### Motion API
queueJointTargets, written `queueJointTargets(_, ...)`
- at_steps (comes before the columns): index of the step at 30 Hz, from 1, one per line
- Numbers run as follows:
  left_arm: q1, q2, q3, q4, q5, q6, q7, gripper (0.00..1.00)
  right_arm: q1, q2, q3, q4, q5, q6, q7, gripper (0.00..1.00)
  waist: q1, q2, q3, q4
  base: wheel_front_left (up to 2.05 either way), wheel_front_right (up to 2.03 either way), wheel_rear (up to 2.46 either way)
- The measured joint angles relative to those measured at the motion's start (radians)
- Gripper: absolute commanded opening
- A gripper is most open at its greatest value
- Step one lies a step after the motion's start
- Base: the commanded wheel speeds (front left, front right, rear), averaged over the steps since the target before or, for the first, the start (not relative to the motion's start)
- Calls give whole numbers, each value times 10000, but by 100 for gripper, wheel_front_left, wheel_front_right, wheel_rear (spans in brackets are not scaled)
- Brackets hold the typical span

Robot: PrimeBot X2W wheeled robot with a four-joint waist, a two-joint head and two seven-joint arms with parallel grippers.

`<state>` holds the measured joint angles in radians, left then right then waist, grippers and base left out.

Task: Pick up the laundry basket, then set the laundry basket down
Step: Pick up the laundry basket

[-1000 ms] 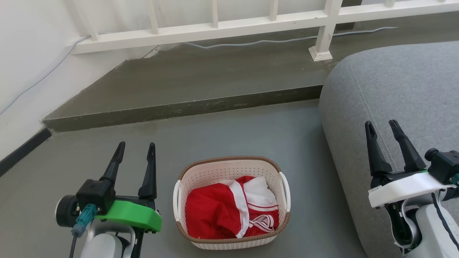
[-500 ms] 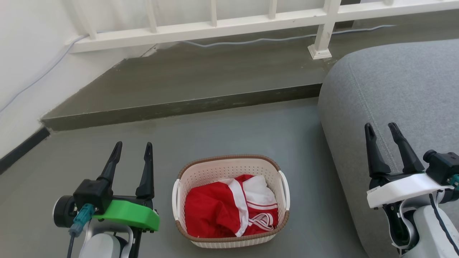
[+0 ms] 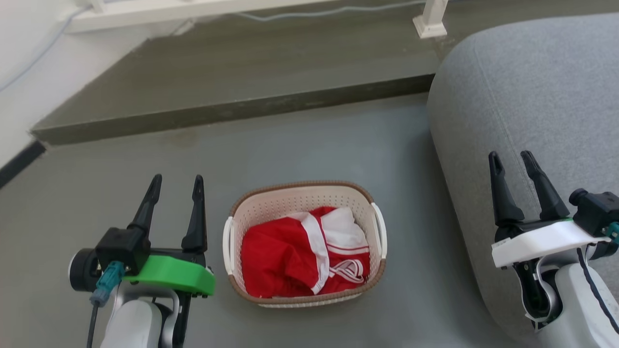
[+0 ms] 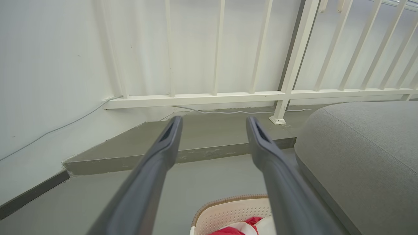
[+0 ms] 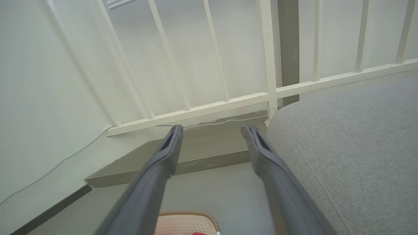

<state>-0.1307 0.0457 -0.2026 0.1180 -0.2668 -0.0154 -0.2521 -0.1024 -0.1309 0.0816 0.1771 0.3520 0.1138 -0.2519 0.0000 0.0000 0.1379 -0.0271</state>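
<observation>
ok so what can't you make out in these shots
- Head view: bottom of the laundry basket, covered by the red-and-white clothing.
- Left wrist view: most of the basket, cut off by the bottom edge.
- Right wrist view: all but its far rim, cut off below.

No text, label, brand, number or sign can be read in any view. The red-and-white clothing [image 3: 285, 256] in the laundry basket [image 3: 290, 200] carries a white looping emblem [image 3: 350, 270], at about 4 o'clock within the basket. It forms no legible letters or figures.
</observation>
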Motion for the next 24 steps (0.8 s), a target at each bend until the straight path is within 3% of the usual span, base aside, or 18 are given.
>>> queueJointTargets(24,-2104,-46,-261,999,163,230,0,100,-2020,-25,405,1563,8,92,0,100,1,0,2987,-147,0,0,0)
